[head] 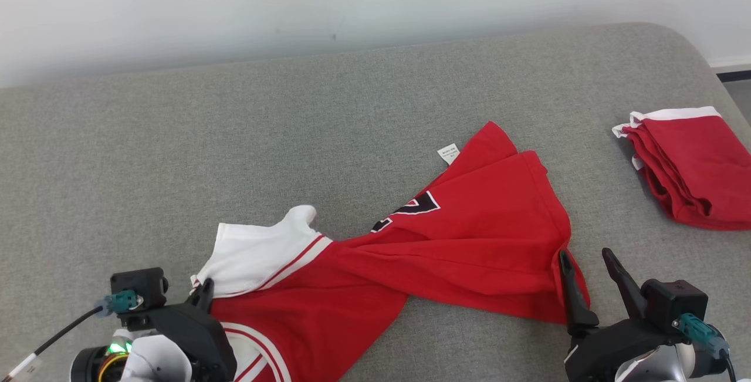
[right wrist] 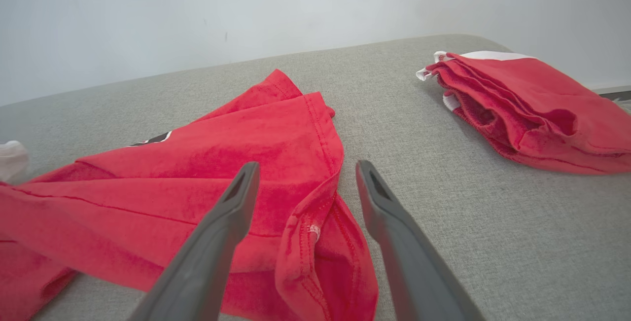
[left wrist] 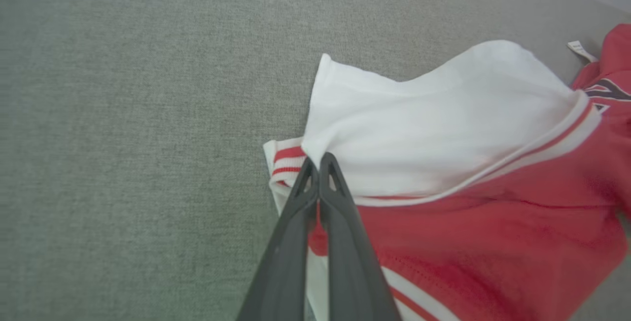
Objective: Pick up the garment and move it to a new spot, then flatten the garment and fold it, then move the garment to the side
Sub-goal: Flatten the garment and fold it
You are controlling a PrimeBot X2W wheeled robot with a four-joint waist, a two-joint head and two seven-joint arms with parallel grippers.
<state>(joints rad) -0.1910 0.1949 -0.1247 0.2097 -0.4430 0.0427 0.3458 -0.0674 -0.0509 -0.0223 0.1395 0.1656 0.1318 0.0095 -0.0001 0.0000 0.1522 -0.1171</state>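
Now, left gripper (left wrist: 319,160) jaws together, seemingly on the garment (left wrist: 443,128) sleeve; right gripper (right wrist: 305,173) jaws wide apart.

place: bare indoor room, kind unclear | evidence: grey fabric-covered surface (head: 293,135), plain white wall (head: 234,6)

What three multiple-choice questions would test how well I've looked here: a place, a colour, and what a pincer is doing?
1. Where on the grey surface does the folded red pile lie? A) far right B) far left C) dead centre
2. What colour is the jersey's spread sleeve? A) blue B) white C) black
3. How does the left pincer stand? A) wide open B) shut on the jersey C) shut on the folded pile
Answers: 1 A, it sits by the right edge in the head view; 2 B, the sleeve is plain white; 3 B, its fingers meet on the cloth's edge in the left wrist view.
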